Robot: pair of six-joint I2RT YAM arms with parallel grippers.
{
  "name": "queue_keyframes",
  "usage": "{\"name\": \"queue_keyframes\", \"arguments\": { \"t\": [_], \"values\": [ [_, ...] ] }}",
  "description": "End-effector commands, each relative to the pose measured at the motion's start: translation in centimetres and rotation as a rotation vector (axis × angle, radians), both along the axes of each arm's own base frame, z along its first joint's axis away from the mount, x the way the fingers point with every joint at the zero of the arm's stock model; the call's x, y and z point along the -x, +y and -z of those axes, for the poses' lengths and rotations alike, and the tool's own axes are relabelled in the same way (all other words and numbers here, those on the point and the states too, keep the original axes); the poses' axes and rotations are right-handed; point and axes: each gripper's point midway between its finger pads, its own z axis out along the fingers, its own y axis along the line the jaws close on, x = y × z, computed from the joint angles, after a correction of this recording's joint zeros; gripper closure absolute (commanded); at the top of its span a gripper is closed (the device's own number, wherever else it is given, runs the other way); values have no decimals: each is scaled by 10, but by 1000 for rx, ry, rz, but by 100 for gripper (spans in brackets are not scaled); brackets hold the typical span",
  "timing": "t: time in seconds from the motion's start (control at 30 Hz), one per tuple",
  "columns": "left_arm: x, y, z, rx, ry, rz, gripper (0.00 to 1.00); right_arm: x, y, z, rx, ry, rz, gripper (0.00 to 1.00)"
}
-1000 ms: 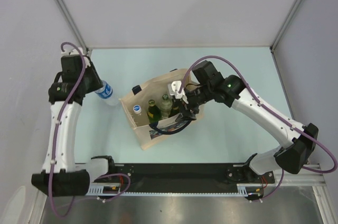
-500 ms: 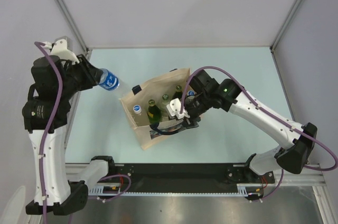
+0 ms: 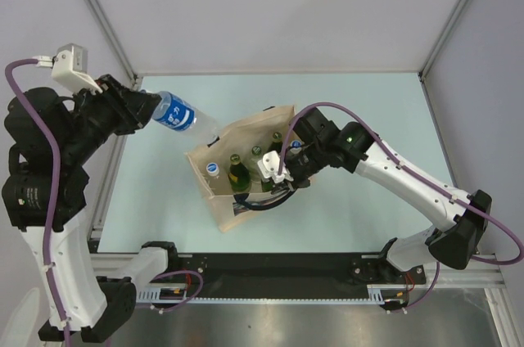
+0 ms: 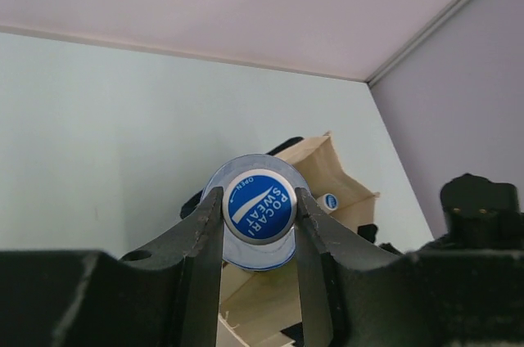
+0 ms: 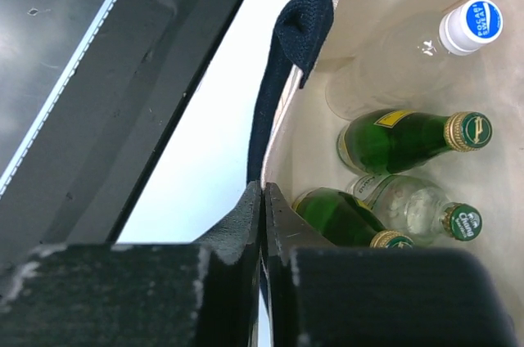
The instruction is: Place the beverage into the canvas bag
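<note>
The beverage (image 3: 176, 112), a clear bottle with a blue label, hangs in the air left of the canvas bag (image 3: 217, 204), tilted with its base toward the bag. My left gripper (image 3: 146, 110) is shut on its neck; the left wrist view shows the blue cap (image 4: 259, 206) between the fingers (image 4: 205, 224), with the canvas bag (image 4: 327, 167) beyond. My right gripper (image 3: 280, 187) is shut on the bag's near rim by the navy handle (image 5: 299, 11); its jaws (image 5: 263, 187) meet on the fabric edge.
Inside the bag stand green glass bottles (image 5: 393, 138), a clear bottle (image 5: 409, 204) and a white-capped bottle (image 5: 471, 24). A black rail (image 3: 270, 265) runs along the near table edge. Enclosure walls and posts (image 3: 98, 15) close in the left, back and right.
My left arm has lifted the beverage higher and swung its base up toward the bag. My right gripper stayed at the bag's near rim and shut on it.
</note>
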Motion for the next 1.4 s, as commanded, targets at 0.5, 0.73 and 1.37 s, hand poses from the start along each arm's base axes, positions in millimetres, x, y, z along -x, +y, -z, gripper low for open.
{"name": "queue_keyframes", "arguments": {
  "t": [0.5,0.73,1.37],
  "values": [
    [24,-71,18,154,47,364,100,46,-10,29,47,-91,-175,100],
    [21,-93,45,151,109,429,100,59,-10,43,71,-100,-214,100],
    [-27,-145,137,-110,238,437,100,56,-1,25,33,-89,-171,100]
  ]
}}
